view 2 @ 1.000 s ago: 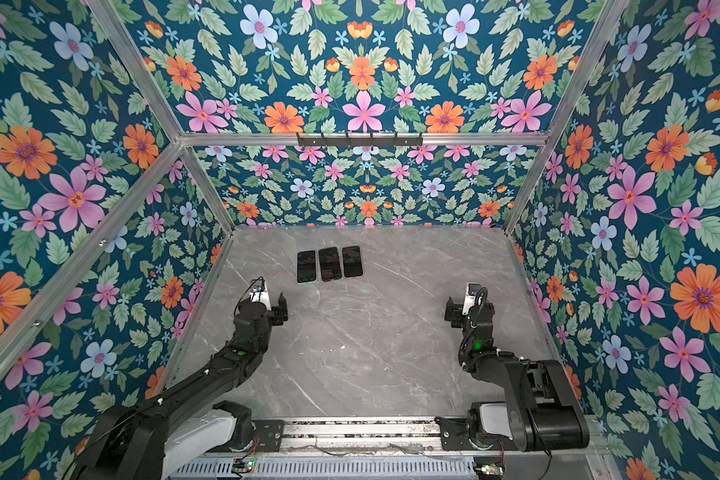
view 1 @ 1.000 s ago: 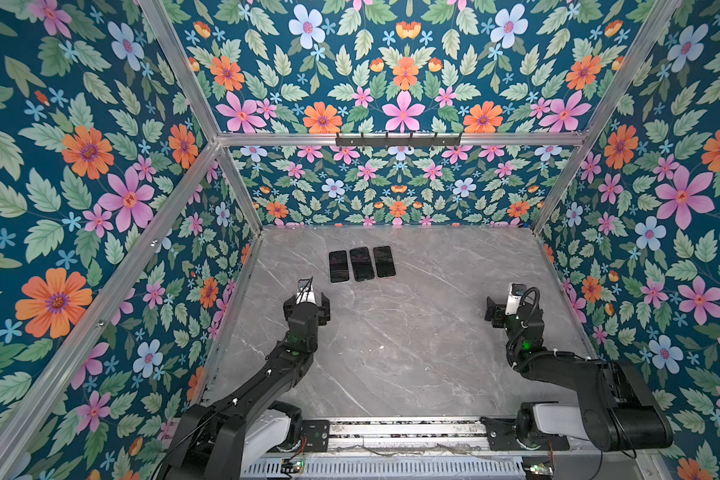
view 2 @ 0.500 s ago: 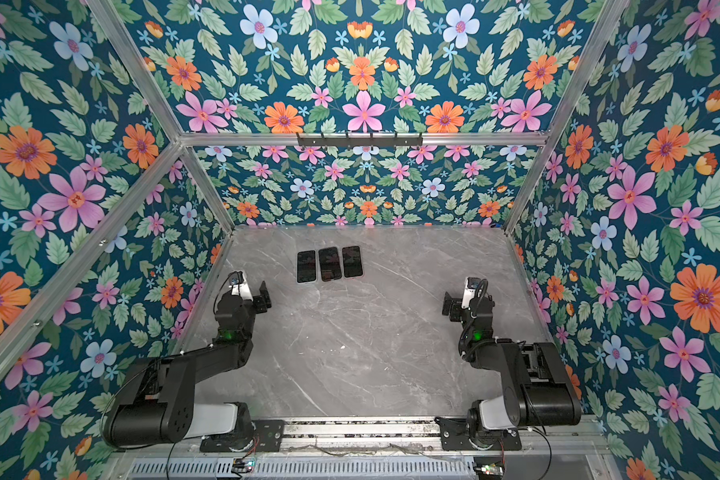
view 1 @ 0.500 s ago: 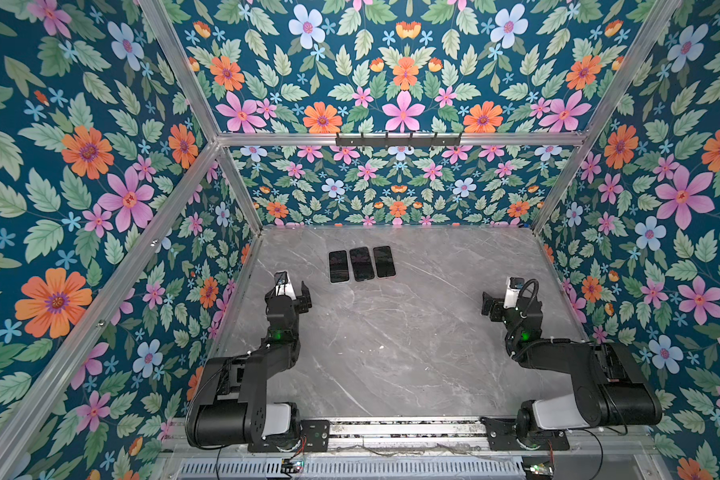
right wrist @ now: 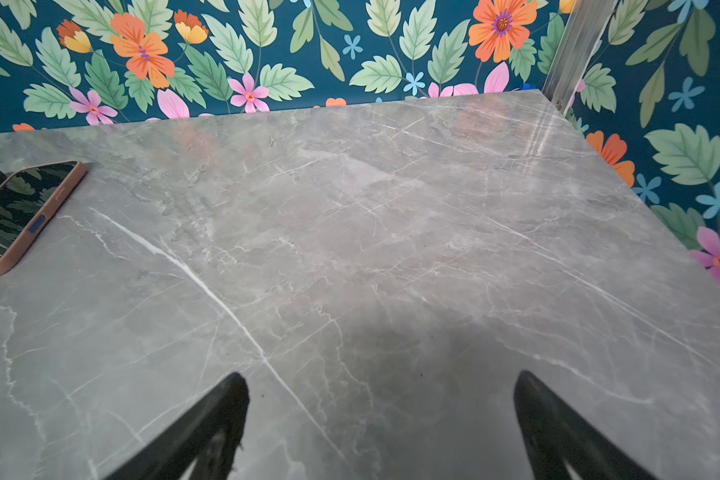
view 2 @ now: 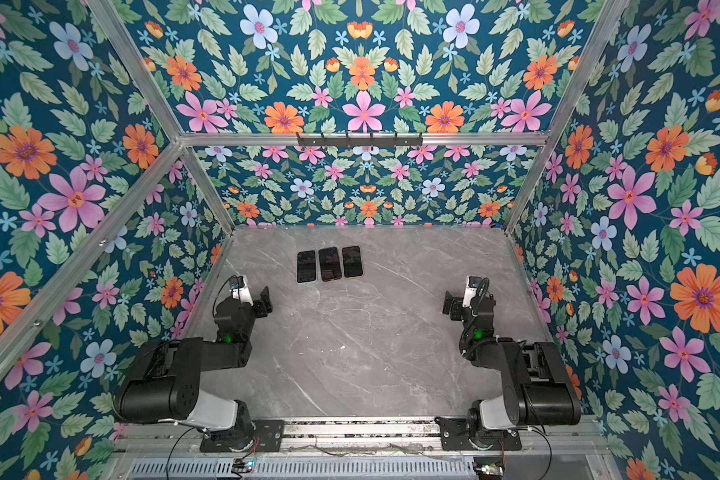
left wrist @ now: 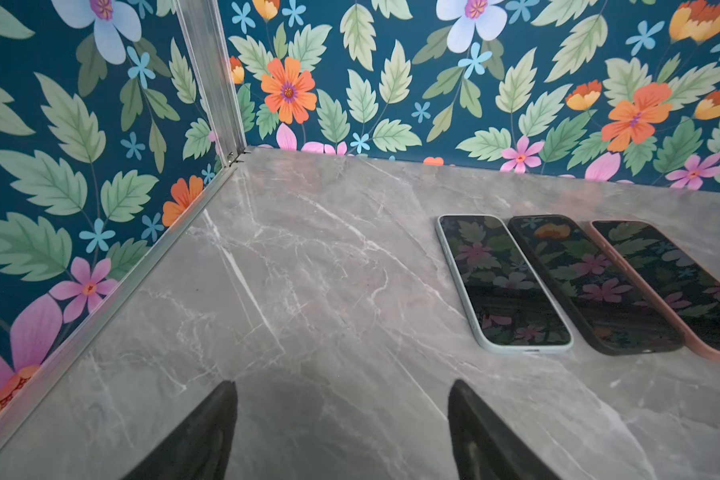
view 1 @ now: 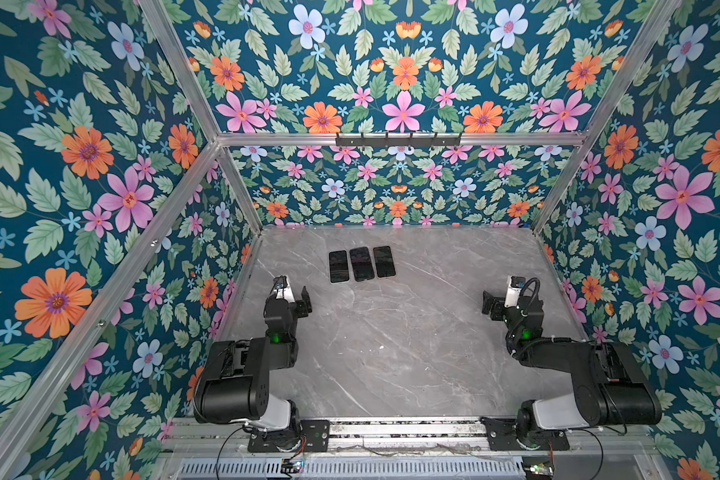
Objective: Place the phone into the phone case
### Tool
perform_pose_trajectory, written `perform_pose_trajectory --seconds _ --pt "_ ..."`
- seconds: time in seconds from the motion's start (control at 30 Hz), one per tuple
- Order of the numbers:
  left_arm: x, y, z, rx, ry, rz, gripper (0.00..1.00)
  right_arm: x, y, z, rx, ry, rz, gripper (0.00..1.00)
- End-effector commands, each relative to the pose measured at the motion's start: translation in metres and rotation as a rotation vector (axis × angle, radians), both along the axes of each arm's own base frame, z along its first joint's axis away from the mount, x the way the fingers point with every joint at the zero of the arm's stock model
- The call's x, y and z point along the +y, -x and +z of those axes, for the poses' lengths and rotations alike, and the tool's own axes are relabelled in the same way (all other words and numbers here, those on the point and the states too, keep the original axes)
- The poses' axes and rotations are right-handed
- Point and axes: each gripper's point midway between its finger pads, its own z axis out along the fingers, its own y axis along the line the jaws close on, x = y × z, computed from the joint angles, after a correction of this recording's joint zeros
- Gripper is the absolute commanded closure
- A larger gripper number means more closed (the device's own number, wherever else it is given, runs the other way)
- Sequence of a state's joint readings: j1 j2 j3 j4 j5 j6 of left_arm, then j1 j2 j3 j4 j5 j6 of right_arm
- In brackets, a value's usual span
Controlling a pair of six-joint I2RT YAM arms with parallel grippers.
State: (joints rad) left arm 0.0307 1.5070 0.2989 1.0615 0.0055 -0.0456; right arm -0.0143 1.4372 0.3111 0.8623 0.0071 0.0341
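Note:
Three phones lie screen up, side by side, at the back middle of the marble table (view 1: 391, 353). The left phone (view 1: 338, 266) (left wrist: 504, 282) sits in a pale blue phone case. The middle phone (view 1: 361, 264) (left wrist: 591, 286) sits in a black case, and the right phone (view 1: 383, 262) (right wrist: 21, 208) in a pink one. My left gripper (view 1: 296, 299) (left wrist: 344, 386) hovers open and empty near the left wall, short of the phones. My right gripper (view 1: 493, 303) (right wrist: 381, 378) stands open and empty near the right wall, far from them.
Floral walls with aluminium posts (view 1: 242, 187) close in the table on three sides. Both arm bases sit on a rail (view 1: 391, 428) at the front edge. A black hook bar (view 1: 398, 139) hangs on the back frame.
The left arm has folded back toward its base, with the left gripper ending a little nearer the left wall. The right jaws have spread slightly wider. The phones have not moved.

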Motion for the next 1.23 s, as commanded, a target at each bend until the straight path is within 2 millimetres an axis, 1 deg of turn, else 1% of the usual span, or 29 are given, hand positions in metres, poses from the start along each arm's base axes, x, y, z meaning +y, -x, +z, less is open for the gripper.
perform_pose_trajectory --seconds 0.0,0.03,0.07,0.1,0.13,0.17,0.2,0.27,0.3,0.97,1.2 --pt "-0.0029 -0.0019 0.0063 -0.079 -0.013 -0.021 0.17 0.0007 -0.0016 0.0033 -0.013 -0.003 0.002 0.01" --pt "0.0 -0.0023 0.0063 -0.103 -0.018 -0.003 0.14 0.0006 -0.0015 0.003 -0.012 -0.003 0.002 0.01" --pt "0.0005 -0.0018 -0.001 -0.067 -0.014 -0.002 0.09 0.001 -0.0015 0.0031 -0.012 -0.003 0.003 0.01" --pt "-0.0007 -0.0042 -0.0036 -0.042 -0.018 -0.008 0.06 0.0005 -0.002 0.0038 -0.014 -0.003 0.002 0.01" --pt "-0.0021 -0.0075 -0.0003 -0.054 -0.03 -0.012 0.02 0.0001 -0.0021 0.004 -0.014 -0.003 0.0 0.01" --pt "-0.0023 -0.0074 0.0001 -0.062 -0.03 -0.011 0.01 0.0003 -0.0017 0.0032 -0.012 -0.005 0.001 0.01" --pt "-0.0026 -0.007 -0.0029 -0.045 -0.03 -0.012 0.0 0.0003 -0.0019 0.0037 -0.013 -0.005 0.001 0.01" --pt "-0.0024 -0.0082 -0.0001 -0.059 -0.029 -0.011 0.0 0.0002 -0.0025 0.0036 -0.012 -0.007 0.002 0.01" --pt "-0.0022 -0.0084 -0.0025 -0.046 -0.03 -0.011 0.0 -0.0001 -0.0024 0.0033 -0.01 -0.012 0.005 0.01" --pt "-0.0023 -0.0081 -0.001 -0.055 -0.031 -0.011 0.01 0.0013 -0.0051 0.0026 0.003 -0.029 0.028 0.01" --pt "-0.0027 -0.0067 0.0008 -0.064 -0.031 -0.013 0.0 -0.0008 -0.0027 0.0036 -0.008 -0.046 0.031 0.01"
